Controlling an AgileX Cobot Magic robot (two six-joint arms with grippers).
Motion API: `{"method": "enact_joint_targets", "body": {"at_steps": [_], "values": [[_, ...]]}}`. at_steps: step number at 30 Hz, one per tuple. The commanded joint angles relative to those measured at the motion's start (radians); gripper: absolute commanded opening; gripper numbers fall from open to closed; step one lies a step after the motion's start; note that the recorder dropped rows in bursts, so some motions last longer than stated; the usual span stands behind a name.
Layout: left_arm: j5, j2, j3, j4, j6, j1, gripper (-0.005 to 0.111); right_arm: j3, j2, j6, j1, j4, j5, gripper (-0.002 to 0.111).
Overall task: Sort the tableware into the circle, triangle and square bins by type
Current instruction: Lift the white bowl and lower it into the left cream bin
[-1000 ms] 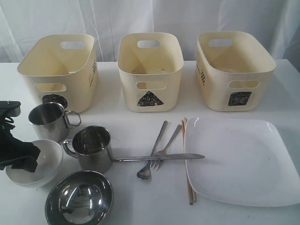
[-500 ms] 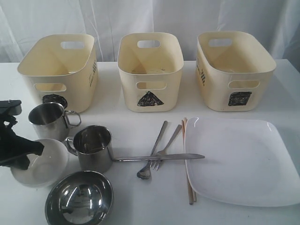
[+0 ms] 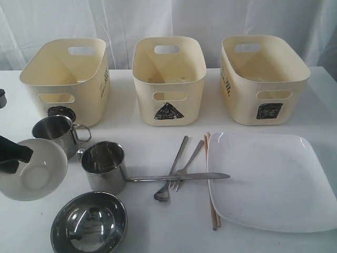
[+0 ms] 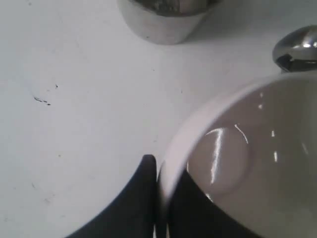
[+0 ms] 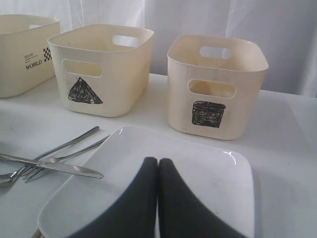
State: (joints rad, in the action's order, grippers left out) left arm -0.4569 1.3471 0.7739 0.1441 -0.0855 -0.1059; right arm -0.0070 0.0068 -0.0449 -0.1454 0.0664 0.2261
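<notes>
The white bowl (image 3: 35,169) has come up off the table since a second ago. It now hangs tipped at the left front, its mouth turned up and toward the right (its rim hides part of the rear steel mug (image 3: 52,132)). The left gripper (image 3: 21,154) is clamped on the bowl's left rim, one finger inside and one outside. The circle bin (image 3: 66,74) stands behind. The right gripper (image 5: 157,166) is closed on nothing, in front of the white plate (image 5: 198,168). The knife (image 3: 179,177) lies left to right, tip toward the plate.
</notes>
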Motion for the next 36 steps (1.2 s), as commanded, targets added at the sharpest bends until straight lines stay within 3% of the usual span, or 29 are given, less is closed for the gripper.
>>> {"method": "enact_joint_targets", "body": {"at_steps": [1,6,12,25,36], "values": [[-0.006,-0.089,0.049,-0.021,-0.026,0.003,0.000,0.007,-0.007,-0.004,0.006,0.003,-0.004,0.000],[0.037,-0.079,0.209,-0.115,-0.015,0.003,0.000,0.007,-0.007,-0.004,0.006,0.003,-0.004,0.000],[0.051,0.060,0.435,-0.130,-0.015,0.003,0.000,0.007,-0.007,-0.004,0.006,0.003,-0.004,0.000],[0.040,0.540,0.941,-0.164,-0.023,0.005,0.000,0.007,-0.007,-0.004,0.006,0.003,-0.004,0.000],[0.047,0.750,1.092,-0.231,-0.015,0.005,0.000,0.007,-0.007,-0.004,0.006,0.003,-0.004,0.000]]}}
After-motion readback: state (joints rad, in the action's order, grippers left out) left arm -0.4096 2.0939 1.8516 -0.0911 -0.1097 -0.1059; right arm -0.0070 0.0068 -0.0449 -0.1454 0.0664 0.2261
